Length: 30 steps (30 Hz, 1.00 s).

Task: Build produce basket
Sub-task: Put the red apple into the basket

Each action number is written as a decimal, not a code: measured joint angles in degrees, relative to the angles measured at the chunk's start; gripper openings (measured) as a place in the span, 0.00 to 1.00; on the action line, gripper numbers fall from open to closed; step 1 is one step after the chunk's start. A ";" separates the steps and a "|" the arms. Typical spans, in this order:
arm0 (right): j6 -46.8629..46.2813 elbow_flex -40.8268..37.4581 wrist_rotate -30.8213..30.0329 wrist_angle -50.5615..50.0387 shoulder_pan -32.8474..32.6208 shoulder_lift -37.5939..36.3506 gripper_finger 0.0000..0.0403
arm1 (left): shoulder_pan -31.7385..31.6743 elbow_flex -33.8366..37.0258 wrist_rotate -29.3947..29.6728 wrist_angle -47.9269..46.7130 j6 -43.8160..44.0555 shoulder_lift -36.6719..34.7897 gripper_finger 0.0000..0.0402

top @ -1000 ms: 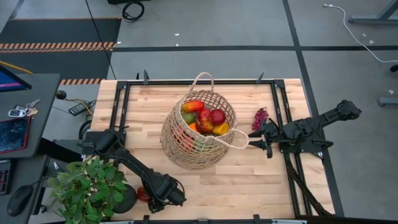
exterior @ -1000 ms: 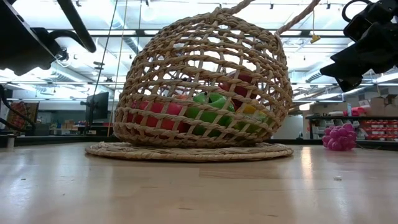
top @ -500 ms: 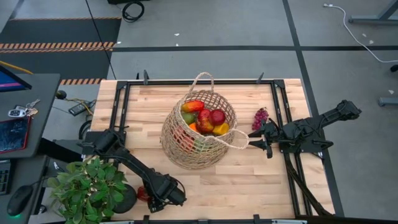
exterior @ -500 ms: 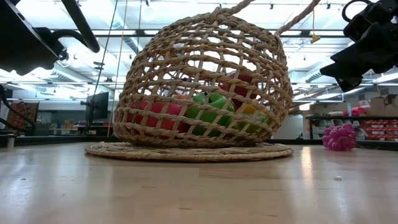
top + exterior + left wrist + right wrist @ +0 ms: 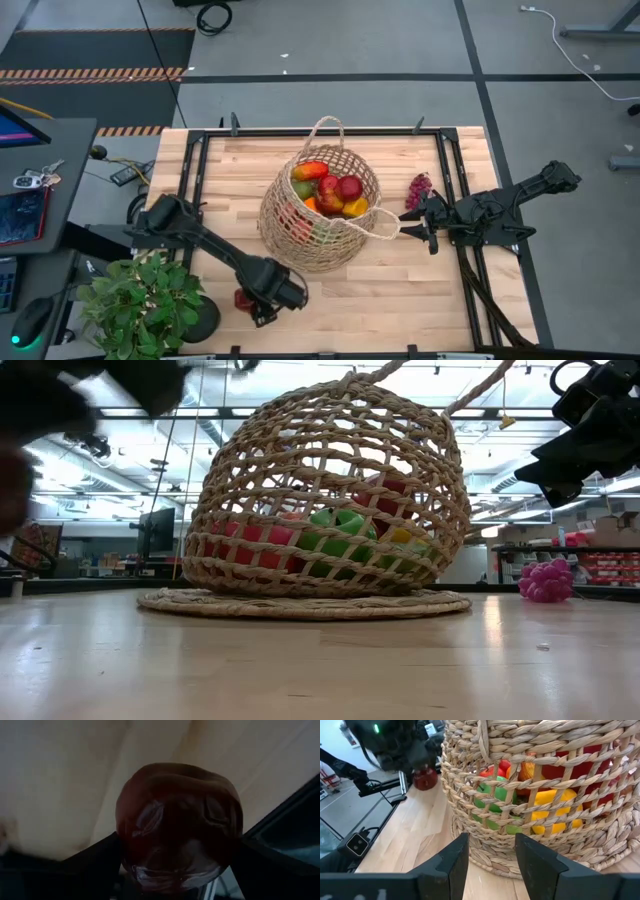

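The surface [image 5: 400, 290] is a pale butcher-block top of jointed wood strips, edged by a black metal frame [image 5: 320, 131]. It stands on a grey concrete floor [image 5: 330, 45] crossed by dark seam lines, with strips of orange-and-black hazard tape [image 5: 95, 73] bordering a dark mat [image 5: 90, 50] at the far left. A coiled black cable [image 5: 213, 16] lies on the floor beyond the surface, and a white cable [image 5: 570, 50] trails at the far right. Beside the surface's left edge sits a dark desk [image 5: 40, 200] carrying a bunch of keys [image 5: 32, 180], and a leafy green potted plant [image 5: 145, 305] stands at the near left corner. The low view looks into a bright hall with ceiling beams [image 5: 300, 415], a dark monitor [image 5: 157, 530] and shelving [image 5: 600, 560].
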<state>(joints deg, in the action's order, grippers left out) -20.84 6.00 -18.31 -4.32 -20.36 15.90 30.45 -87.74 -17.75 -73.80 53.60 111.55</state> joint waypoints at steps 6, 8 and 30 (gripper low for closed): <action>0.00 0.00 -0.01 0.00 0.00 0.00 0.41 | -3.42 -6.69 10.58 0.51 -0.65 -3.54 0.82; 0.00 0.00 -0.02 0.02 0.02 0.00 0.41 | -4.38 -9.69 14.33 1.75 -2.40 -4.44 0.82; 0.00 0.00 -0.02 0.02 0.02 0.00 0.41 | -13.12 -27.87 28.32 29.77 -49.36 -4.42 0.83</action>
<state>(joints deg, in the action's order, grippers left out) -20.84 6.00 -18.33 -4.29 -20.34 15.90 17.33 -115.61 10.57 -44.03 4.24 107.13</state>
